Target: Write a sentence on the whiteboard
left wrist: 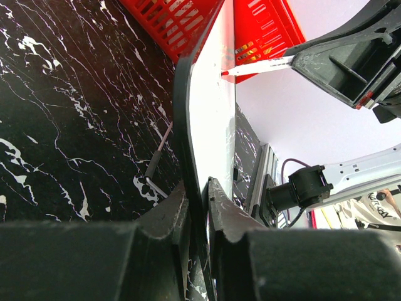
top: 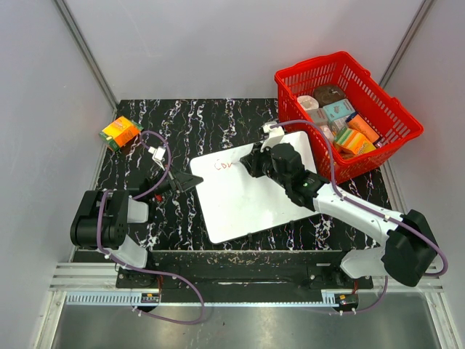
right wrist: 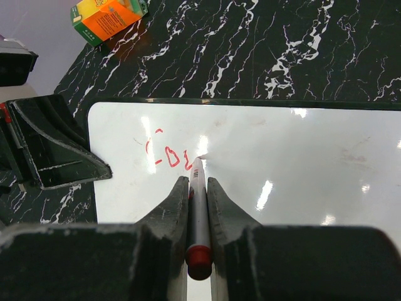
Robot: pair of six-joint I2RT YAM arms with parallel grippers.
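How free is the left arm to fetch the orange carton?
Probably not: the left gripper is shut on the whiteboard while the marker in the right gripper touches it. Otherwise the way to the orange carton looks open.

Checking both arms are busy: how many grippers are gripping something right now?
2. The left gripper pinches the whiteboard by its edge; the right gripper holds a marker, tip on the board.

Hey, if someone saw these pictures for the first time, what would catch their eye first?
The large flat white whiteboard mid-table, where the right hand holds a grey, red-ended marker beside a few red handwritten letters near its far left corner. The left hand clamps the board's left edge; a bright red plastic basket of boxes sits far right.
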